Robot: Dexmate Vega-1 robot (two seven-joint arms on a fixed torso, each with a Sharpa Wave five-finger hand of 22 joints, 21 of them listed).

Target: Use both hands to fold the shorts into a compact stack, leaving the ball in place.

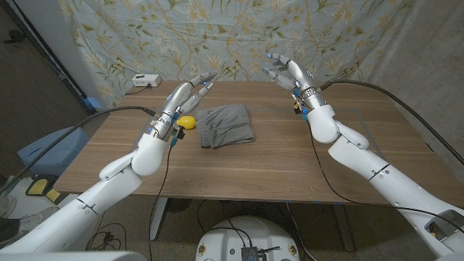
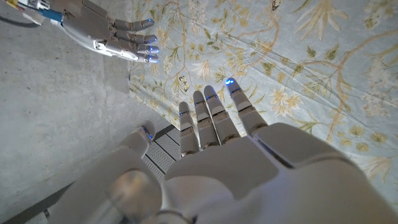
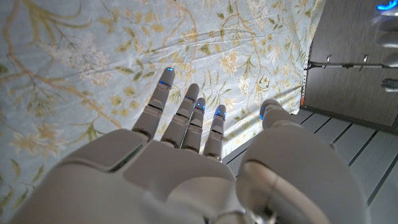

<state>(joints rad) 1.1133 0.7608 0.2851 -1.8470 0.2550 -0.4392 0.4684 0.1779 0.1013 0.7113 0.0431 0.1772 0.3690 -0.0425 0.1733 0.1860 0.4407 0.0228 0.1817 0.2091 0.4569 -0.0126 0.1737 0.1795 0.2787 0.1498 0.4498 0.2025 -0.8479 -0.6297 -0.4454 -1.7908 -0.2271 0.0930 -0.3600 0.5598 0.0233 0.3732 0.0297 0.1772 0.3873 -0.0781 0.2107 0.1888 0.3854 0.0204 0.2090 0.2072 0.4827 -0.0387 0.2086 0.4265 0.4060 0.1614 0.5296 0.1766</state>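
The grey shorts point(image 1: 227, 125) lie folded into a compact stack on the wooden table point(image 1: 290, 159), a little left of its middle. A yellow ball point(image 1: 187, 122) sits just left of them, touching or nearly touching their edge. My left hand point(image 1: 187, 96) is raised above the ball with its fingers stretched out and nothing in it. My right hand point(image 1: 288, 73) is lifted over the table's far right part, fingers spread, holding nothing. In the left wrist view my left hand point(image 2: 211, 143) points at the floral curtain, and my right hand point(image 2: 112, 34) shows there too. My right hand point(image 3: 186, 143) also faces the curtain.
A white box point(image 1: 146, 80) with a cable sits at the table's far left corner. A floral curtain point(image 1: 239, 36) hangs behind the table. A blue bin point(image 1: 51, 156) stands on the floor to the left.
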